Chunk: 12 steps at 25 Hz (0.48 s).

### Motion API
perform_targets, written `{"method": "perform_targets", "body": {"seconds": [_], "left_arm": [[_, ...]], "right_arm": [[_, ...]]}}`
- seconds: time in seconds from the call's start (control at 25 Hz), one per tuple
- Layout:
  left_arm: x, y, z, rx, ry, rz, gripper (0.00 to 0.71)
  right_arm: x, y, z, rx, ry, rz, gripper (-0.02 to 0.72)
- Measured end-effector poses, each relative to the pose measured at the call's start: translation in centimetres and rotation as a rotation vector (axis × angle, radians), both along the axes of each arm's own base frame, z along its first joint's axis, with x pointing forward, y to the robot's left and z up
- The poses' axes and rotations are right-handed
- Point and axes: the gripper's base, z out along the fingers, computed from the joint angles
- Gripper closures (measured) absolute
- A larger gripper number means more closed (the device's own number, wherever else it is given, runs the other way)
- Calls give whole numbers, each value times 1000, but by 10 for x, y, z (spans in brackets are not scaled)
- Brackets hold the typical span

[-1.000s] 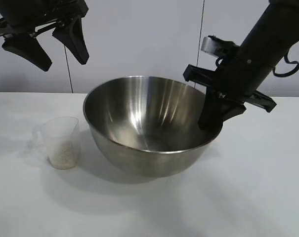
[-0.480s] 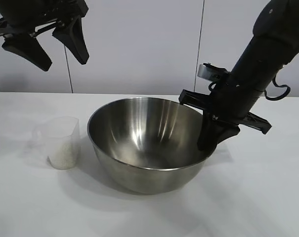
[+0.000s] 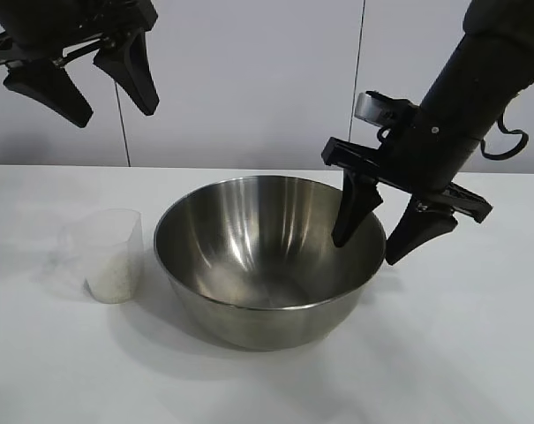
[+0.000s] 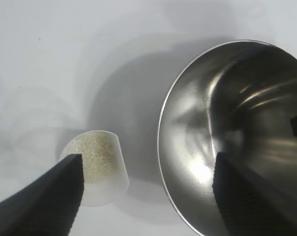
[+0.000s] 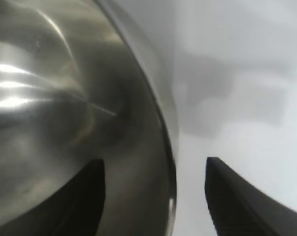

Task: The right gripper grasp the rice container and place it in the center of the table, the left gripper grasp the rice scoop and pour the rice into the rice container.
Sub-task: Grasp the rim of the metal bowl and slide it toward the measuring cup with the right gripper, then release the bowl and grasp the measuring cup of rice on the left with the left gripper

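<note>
Your right gripper (image 3: 381,238) has let go; its spread fingers straddle the rice container's (image 3: 267,265) right rim mid-table. The rice scoop (image 3: 109,256) stands left, below your open left gripper (image 3: 81,84).

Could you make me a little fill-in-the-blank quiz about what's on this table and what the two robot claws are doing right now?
1. The rice sits inside the clear plastic ____.
2. The right end effector has its fingers spread on either side of the steel bowl's ____.
3. The steel bowl has ____ rice in it.
4. The left end effector hangs open above the table, holding ____.

Missing words: scoop; rim; no; nothing
</note>
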Motion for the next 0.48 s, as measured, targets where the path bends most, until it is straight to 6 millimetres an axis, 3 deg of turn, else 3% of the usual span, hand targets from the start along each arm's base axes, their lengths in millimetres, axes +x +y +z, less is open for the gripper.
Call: {"method": "perform_targets", "body": {"seconds": [0.16,0.48], "left_arm": [[0,0,0,0,1,0,177],[0,0,0,0,1,0,177]], "right_arm": [[-3,-16,30,-1,-74,-21,281],[-20,-79,95,-5,-194,-156,281]]}}
